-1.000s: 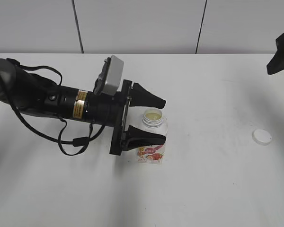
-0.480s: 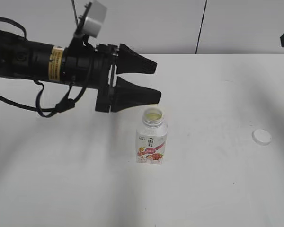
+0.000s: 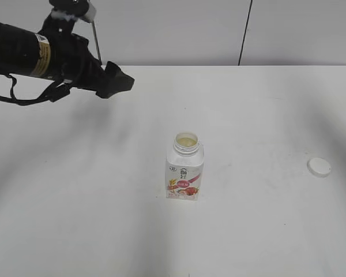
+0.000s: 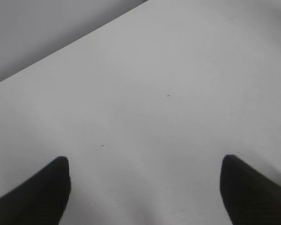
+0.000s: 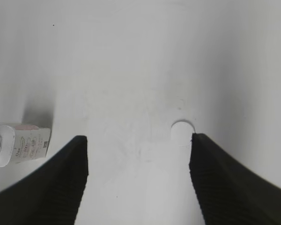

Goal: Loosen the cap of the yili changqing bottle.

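Yili changqing bottle (image 3: 185,167) stood uncapped on table (image 3: 248,231); cap (image 3: 319,167) well right of it; left gripper (image 4: 143,187) and right gripper (image 5: 138,180) both spread wide, empty.

The white worktop (image 3: 92,219) is carrying an uncapped squat white plastic bottle (image 3: 184,170) and, well apart, a round white cap (image 3: 319,167).

White table (image 3: 248,231) (grey panelled wall (image 3: 173,29) behind).

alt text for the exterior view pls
An uncapped yili changqing bottle stands upright mid-table, its white cap lying apart to the right. The left gripper is raised at upper left, holding nothing.
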You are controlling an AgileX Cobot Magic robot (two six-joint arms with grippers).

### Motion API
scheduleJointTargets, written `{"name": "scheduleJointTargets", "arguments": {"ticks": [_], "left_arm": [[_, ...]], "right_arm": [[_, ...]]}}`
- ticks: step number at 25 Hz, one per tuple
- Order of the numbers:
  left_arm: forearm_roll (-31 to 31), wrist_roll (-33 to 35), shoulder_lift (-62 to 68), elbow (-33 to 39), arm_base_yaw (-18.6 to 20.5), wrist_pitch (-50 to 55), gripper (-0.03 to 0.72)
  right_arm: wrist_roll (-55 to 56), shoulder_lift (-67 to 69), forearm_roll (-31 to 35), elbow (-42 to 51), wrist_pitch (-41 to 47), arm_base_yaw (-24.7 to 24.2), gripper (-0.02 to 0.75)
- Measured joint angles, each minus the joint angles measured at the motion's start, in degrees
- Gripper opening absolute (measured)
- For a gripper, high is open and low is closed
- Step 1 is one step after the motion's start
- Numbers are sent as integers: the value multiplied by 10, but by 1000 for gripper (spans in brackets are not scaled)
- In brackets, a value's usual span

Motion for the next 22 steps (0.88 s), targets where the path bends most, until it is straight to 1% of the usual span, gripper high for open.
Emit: {"name": "scheduleJointTargets", "arguments": {"ticks": [5,8,14,19,22], "left_arm": [[14,-104,0,0,21,50,592],[14,-147,0,0,30,98,592],[-23,-161,0,0,56,134,592],[-25,-162,0,0,66,137,592],[-25,-162,0,0,73,151,592]], "right_arm": [[0,0,0,-12,18,0,533],[0,0,0,-12,29,0,533],[0,0,0,-12,53,0,533],[5,0,-4,-12,56,0,533],[36,-9,-12,-12,56,0,533]]}}
